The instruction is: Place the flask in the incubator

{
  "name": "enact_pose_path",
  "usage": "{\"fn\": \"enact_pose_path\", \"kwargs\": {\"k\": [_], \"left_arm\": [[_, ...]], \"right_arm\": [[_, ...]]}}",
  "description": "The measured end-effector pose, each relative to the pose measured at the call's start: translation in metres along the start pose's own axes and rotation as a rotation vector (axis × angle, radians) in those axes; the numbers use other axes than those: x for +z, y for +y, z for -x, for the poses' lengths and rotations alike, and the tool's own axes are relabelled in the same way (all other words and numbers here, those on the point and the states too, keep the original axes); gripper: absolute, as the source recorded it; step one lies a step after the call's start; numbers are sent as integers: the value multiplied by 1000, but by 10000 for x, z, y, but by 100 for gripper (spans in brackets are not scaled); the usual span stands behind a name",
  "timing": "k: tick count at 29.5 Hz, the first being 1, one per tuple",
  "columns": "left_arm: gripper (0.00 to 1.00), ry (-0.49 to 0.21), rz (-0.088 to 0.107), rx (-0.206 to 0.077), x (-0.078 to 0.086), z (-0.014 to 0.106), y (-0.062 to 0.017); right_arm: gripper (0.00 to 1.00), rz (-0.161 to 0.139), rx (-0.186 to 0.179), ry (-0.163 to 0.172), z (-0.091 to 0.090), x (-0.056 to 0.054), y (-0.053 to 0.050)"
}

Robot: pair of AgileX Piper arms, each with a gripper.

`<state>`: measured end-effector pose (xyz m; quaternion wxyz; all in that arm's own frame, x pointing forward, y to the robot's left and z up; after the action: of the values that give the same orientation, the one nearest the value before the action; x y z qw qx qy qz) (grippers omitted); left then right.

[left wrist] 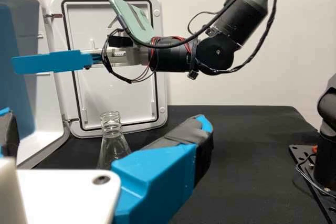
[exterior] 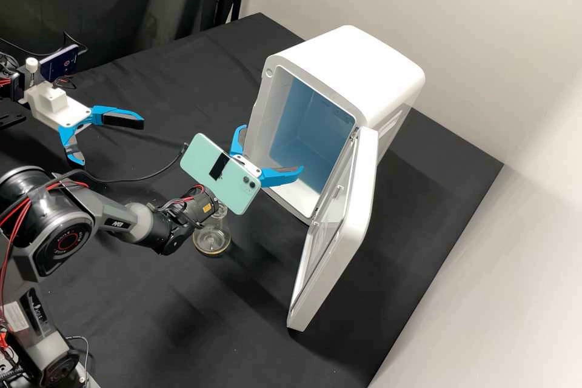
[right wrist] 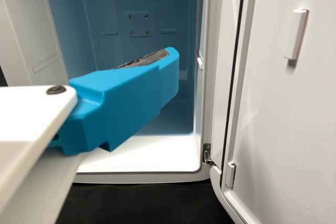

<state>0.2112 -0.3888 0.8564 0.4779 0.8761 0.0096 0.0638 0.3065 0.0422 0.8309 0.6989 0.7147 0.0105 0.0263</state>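
A clear glass flask (exterior: 212,237) stands upright on the black bench, just below the right arm's wrist; the left wrist view shows the flask (left wrist: 111,148) in front of the door. The white incubator (exterior: 357,70) stands with its door (exterior: 336,218) swung wide and its blue inside (right wrist: 152,19) bare. My right gripper (exterior: 271,149) is open and holds nothing, at the mouth of the incubator above the flask; one blue finger (right wrist: 126,95) points into the chamber. My left gripper (exterior: 110,142) is open and holds nothing, far to the left of the flask, with one finger (left wrist: 173,158) low in its own view.
A mint-green phone (exterior: 221,173) is fixed on the right arm's wrist. A cable (exterior: 139,177) hangs in the air from the phone back along the right arm. The bench's right edge (exterior: 448,254) runs close behind the incubator, by a white wall. Open bench lies in front of the door.
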Motion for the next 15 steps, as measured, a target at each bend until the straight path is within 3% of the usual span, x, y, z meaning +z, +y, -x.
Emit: {"fn": "enact_pose_path", "kwargs": {"k": [4,7,10,15], "left_arm": [[100,-18,-13,-25,-26,-19,-76],[100,-16,-34,-86,-40,-35,-217],[100,-36,-27,-126,0,-41,-298],[100,-64,-18,-161,65,-48,-376]], "right_arm": [[100,0,0,0,0,0,0],[100,0,0,0,0,0,0],[100,0,0,0,0,0,0],[100,0,0,0,0,0,0]]}}
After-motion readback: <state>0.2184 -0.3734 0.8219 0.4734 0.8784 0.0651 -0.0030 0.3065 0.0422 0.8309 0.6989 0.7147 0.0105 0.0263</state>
